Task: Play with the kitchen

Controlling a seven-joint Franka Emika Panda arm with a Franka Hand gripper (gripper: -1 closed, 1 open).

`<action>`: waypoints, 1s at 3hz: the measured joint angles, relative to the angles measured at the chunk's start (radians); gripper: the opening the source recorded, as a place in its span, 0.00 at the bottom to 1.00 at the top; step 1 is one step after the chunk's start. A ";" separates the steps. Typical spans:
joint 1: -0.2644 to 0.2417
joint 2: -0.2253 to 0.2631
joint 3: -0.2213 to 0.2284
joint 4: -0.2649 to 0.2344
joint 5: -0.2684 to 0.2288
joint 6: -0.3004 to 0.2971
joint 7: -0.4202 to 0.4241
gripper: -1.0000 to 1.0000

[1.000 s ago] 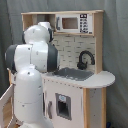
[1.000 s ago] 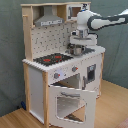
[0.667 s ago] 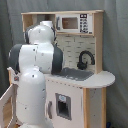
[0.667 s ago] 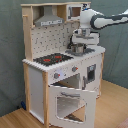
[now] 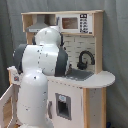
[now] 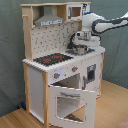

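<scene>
The kitchen (image 6: 62,60) stands on a wood floor (image 6: 112,107) before a grey curtain (image 6: 10,50), oven door (image 6: 70,102) hanging open in the second exterior view. Hob (image 6: 52,59) on the second exterior view's left, sink (image 5: 80,75) and black faucet (image 5: 84,57) beside it. End effector (image 6: 80,48) sits over the sink; the gripper is closed. White arm (image 5: 42,70) blocks the first exterior view's left.

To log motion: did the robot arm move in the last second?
Yes. In the first exterior view the arm has shifted right, nearer the black faucet.
</scene>
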 joint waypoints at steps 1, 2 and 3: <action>0.000 -0.007 -0.072 -0.018 -0.003 0.043 -0.054 0.00; 0.002 -0.018 -0.089 -0.035 -0.003 0.122 -0.098 0.00; 0.002 -0.018 -0.089 -0.035 -0.003 0.124 -0.099 1.00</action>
